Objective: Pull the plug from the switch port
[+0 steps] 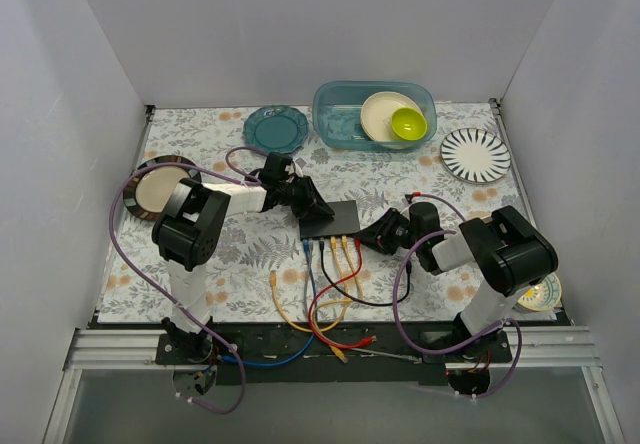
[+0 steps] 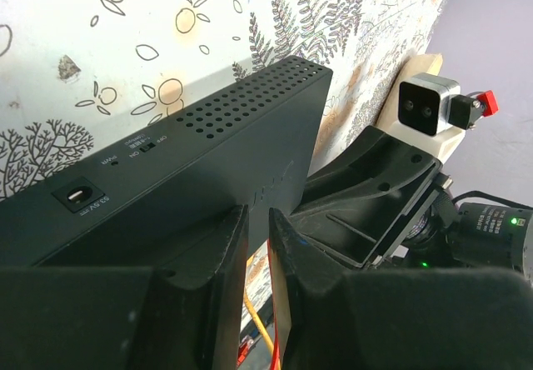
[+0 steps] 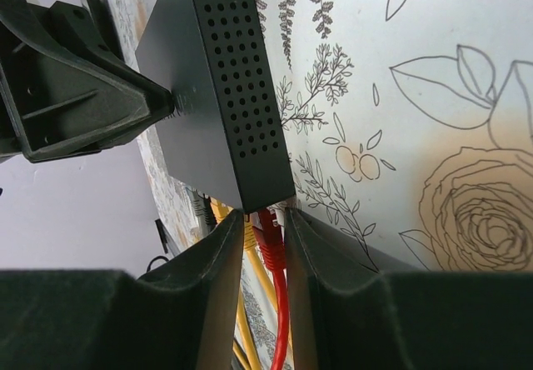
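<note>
1. Right hand [image 3: 265, 224] is down at the corner, its fingers drawn in close on either side of the small red plug [image 3: 271, 241]. The right finger touches it; whether they truly pinch, cannot tell.
2. The plug sits in the end switch port [image 3: 271, 212], at the near-edge corner of the flat matte black switch box [image 3: 204, 112].
3. A thin yellow cable [image 3: 248, 237] lies just beside the red one.
4. Left hand [image 2: 258, 216] has its fingers nearly together, tips pressed on the box's top face at the far side.
5. The box lies flat on the floral-printed tabletop [image 1: 230, 264], between both hands.
</note>
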`<state>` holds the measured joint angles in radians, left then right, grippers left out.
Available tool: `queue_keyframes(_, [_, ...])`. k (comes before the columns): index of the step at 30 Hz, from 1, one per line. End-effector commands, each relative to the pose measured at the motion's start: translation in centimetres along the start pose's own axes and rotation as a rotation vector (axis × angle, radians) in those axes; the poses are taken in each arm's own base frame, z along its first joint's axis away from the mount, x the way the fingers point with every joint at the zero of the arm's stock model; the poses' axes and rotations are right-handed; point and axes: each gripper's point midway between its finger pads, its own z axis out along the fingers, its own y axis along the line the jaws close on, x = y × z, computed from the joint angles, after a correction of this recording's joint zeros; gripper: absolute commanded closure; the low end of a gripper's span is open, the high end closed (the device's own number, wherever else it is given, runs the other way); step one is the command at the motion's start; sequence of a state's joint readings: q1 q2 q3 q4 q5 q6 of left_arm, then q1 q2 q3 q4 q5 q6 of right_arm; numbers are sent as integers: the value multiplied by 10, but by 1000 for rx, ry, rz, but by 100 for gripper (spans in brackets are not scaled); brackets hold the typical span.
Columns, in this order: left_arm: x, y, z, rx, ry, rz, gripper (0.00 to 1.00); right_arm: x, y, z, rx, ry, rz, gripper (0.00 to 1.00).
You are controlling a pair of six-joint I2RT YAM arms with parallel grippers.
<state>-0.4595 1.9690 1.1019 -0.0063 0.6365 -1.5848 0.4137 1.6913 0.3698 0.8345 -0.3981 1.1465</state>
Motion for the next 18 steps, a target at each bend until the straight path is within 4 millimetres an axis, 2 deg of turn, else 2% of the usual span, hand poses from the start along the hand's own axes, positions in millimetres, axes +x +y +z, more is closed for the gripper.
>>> queue_keyframes(1, [11, 23, -2, -78, 10, -9, 83, -5, 0, 3, -12, -22, 6, 66])
queue_keyframes(7, [12, 24, -3, -80, 10, -6, 83, -8, 5, 5, -49, -31, 67, 64])
queue_keyframes(10, [13, 25, -3, -82, 12, -8, 83, -9, 4, 7, -46, -33, 92, 68])
queue_keyframes(13, [14, 26, -4, -83, 14, -9, 83, -9, 0, 5, -46, -40, 114, 74])
queue_keyframes(18, [16, 25, -4, -78, 18, -10, 83, -3, -3, 4, -51, -21, 103, 92])
